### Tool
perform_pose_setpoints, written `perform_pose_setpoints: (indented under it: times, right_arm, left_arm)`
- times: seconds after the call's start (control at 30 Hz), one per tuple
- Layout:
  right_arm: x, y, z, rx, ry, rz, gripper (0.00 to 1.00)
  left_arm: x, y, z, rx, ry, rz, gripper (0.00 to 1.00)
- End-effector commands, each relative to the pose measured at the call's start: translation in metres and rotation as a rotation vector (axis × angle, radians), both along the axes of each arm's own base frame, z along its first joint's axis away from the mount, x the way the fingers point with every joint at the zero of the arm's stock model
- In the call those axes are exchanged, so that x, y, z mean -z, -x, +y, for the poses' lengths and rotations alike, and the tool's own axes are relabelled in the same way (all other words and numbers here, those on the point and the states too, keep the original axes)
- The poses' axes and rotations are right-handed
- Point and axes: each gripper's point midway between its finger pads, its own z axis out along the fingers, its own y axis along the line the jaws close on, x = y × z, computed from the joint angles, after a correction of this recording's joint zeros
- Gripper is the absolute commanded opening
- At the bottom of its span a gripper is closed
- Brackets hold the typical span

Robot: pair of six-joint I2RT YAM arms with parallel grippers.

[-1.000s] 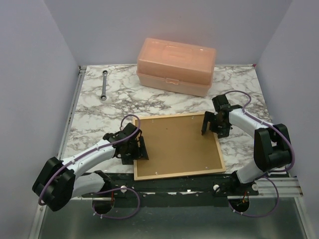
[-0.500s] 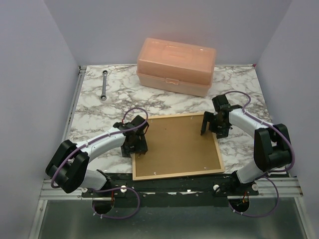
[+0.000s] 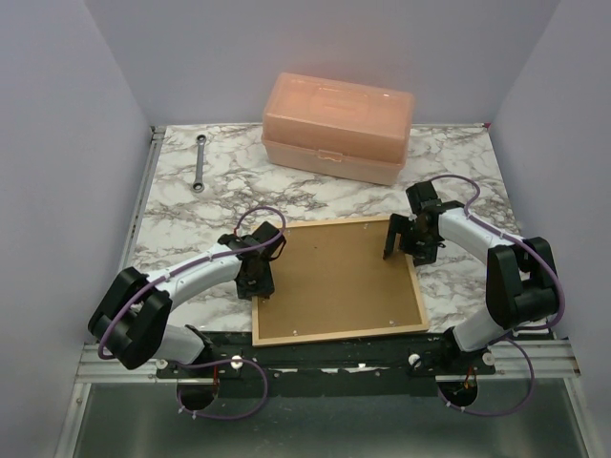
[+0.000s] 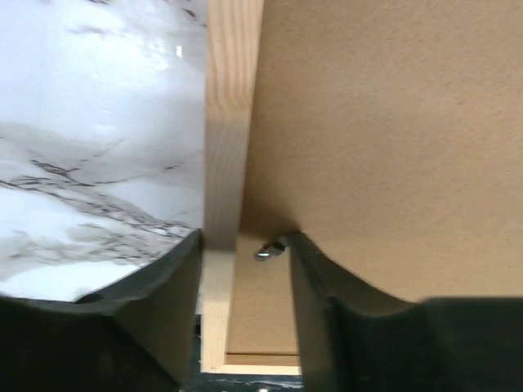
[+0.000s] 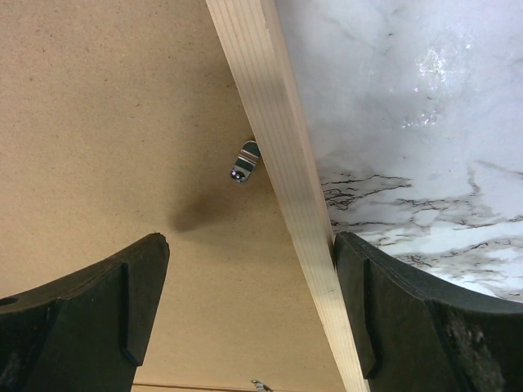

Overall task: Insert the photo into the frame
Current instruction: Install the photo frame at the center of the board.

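Surface [image 3: 191,219] is white marble with grey veins, boxed in by plain pale lilac walls [image 3: 315,48] at the back and both sides, with a metal rail [image 3: 535,358] along the near edge where my arms mount. The frame [image 3: 339,335] lies flat at near centre, back side up, slightly skewed, with the brown fibreboard backing panel [image 3: 334,277] sitting inside the pine moulding. A peach plastic box [image 3: 337,126] sits at the far edge, lid shut, well apart from the frame. A ring wrench [image 3: 200,163] is far left by the side wall. My left tool [image 3: 258,284] is down on the frame's left moulding, half open: the outer finger is on the marble side against the wood, and the inner finger stands on the panel with a gap beside a small metal clip [image 4: 270,250], so nothing is clamped. My right tool [image 3: 393,246] is near the frame's far right corner, spread wide across the right moulding and holding nothing. Another clip [image 5: 243,162] shows just inside that rail.
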Motion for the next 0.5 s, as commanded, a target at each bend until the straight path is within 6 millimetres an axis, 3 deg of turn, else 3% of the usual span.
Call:
perform_pose_setpoints:
  times: [0.0,0.07,0.27,0.47]
  right_arm:
    - [0.0037,0.0071,0.0079,0.003,-0.044,0.037,0.89]
    - [0.0032,0.007,0.0077,0.003,-0.044,0.035,0.89]
    - [0.0025,0.0072,0.0085,0.002,-0.049,0.034,0.89]
    - [0.0008,0.0079,0.0086,0.003,-0.052,0.032,0.89]
  left_arm:
    - [0.005,0.0065,0.0136,0.024,-0.07,0.007,0.31]
    - [0.0056,0.0071,0.0131,0.03,-0.071,0.009,0.2]
    - [0.0065,0.0079,0.0118,0.042,-0.075,0.015,0.01]
    - [0.0001,0.006,0.0085,0.047,-0.057,-0.004,0.0]
